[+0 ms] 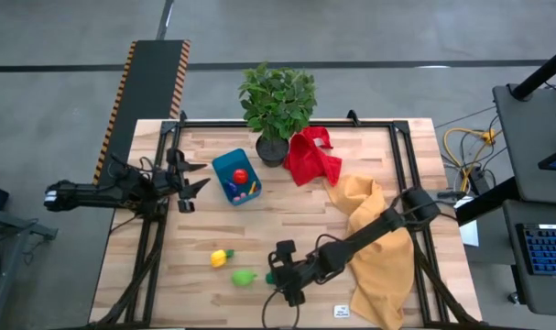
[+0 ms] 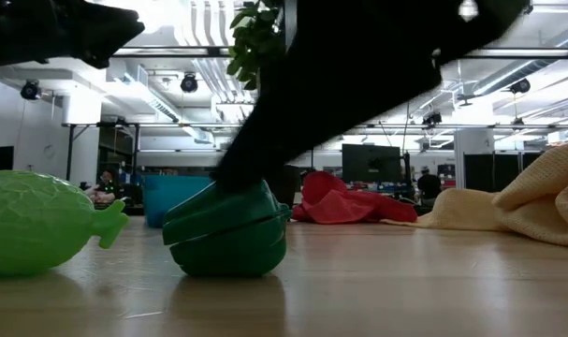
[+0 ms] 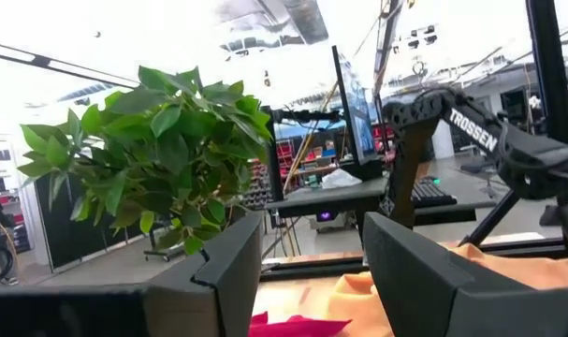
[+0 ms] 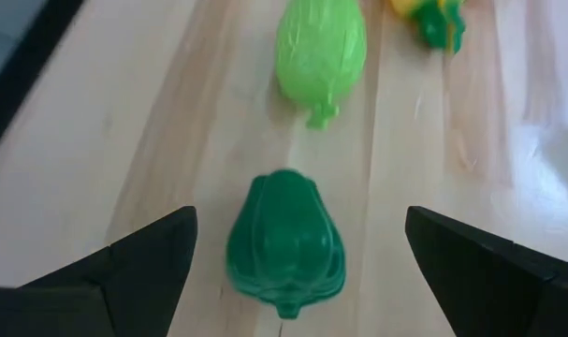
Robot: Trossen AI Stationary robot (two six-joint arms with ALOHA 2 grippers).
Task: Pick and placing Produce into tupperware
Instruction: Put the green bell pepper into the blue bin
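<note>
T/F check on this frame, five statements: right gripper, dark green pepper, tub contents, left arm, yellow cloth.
1. The right gripper is open with the dark green pepper between its fingers. True.
2. The pepper is lifted off the table. False: it rests on the wood.
3. The blue tub is empty. False: a red piece and others lie inside.
4. The left gripper holds the light green piece. False: it waits open beside the tub.
5. The yellow cloth lies under the right arm. True.
</note>
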